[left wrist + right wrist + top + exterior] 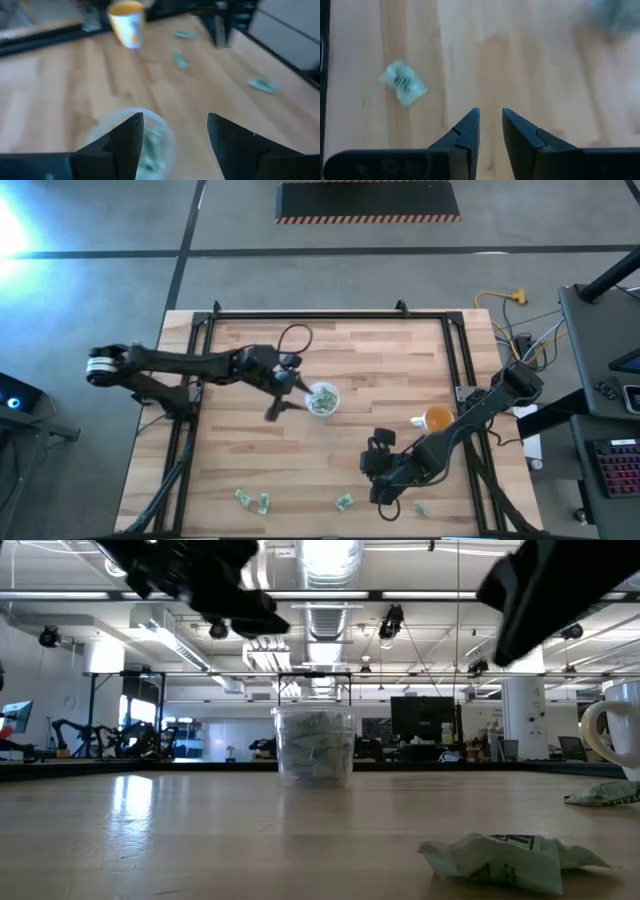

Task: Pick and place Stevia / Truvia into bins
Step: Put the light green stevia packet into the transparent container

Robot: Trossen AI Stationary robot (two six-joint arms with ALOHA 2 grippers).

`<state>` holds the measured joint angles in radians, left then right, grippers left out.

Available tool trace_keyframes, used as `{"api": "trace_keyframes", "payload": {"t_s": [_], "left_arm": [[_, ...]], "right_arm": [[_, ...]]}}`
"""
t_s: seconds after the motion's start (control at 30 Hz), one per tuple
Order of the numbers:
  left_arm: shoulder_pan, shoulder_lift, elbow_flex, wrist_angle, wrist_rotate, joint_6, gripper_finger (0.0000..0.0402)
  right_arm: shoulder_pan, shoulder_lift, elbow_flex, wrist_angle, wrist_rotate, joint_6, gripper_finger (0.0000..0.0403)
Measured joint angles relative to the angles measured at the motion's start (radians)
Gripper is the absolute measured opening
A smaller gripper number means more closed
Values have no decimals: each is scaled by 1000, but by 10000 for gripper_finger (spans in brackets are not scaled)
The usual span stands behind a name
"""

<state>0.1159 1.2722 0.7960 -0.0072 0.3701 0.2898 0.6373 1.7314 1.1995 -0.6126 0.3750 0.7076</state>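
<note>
A: Report the containers and their contents.

B: The translucent cup point(322, 399) stands near the middle of the bench point(380, 360). Green-and-white packets fill it to well over half its height in the low view point(314, 745). An orange cup point(437, 420) stands to its right, near the bench's right edge; its inside shows orange from above.

A: Count the loose packets.

B: Four show from above along the near edge: two close together at the left point(243, 498) point(264, 503), one near the centre point(344, 501), and one farther right point(419, 508), just beside the right arm.

A: State the arm poses.

B: The left arm reaches in from the left, level across the bench. The left claw point(297, 388) sits just left of the translucent cup, above its rim, fingers apart and empty. The right arm comes in diagonally from the right edge toward the near side. The right claw point(490, 131) points down at bare wood, fingers a narrow gap apart with nothing between them; one crumpled packet point(402, 82) lies off to one side of it.
</note>
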Motion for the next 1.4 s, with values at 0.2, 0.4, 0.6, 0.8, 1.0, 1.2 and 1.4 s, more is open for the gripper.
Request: {"api": "trace_keyframes", "payload": {"t_s": [0.2, 0.4, 0.6, 0.8, 1.0, 1.2, 1.4], "left_arm": [[-92, -176, -64, -176, 5, -20, 204], [-179, -349, -187, -170, -14, -23, 203], [-202, -485, -253, -157, -34, -43, 203], [-202, -575, -267, -161, -36, -72, 203], [-202, -605, -280, -160, -36, -74, 203], [-202, -605, -282, -160, -35, -74, 203], [-202, -607, -282, -159, -35, -75, 203]], "right_arm": [[7, 37, -53, 16, -93, 66, 83], [7, 52, -85, -16, -99, 146, 88], [8, 52, -114, -110, -99, 274, 84], [8, 52, -135, -114, -102, 314, 82], [8, 52, -162, -115, -111, 337, 83], [8, 52, -199, -115, -116, 364, 65], [8, 52, -196, -114, -119, 316, 16]]}}
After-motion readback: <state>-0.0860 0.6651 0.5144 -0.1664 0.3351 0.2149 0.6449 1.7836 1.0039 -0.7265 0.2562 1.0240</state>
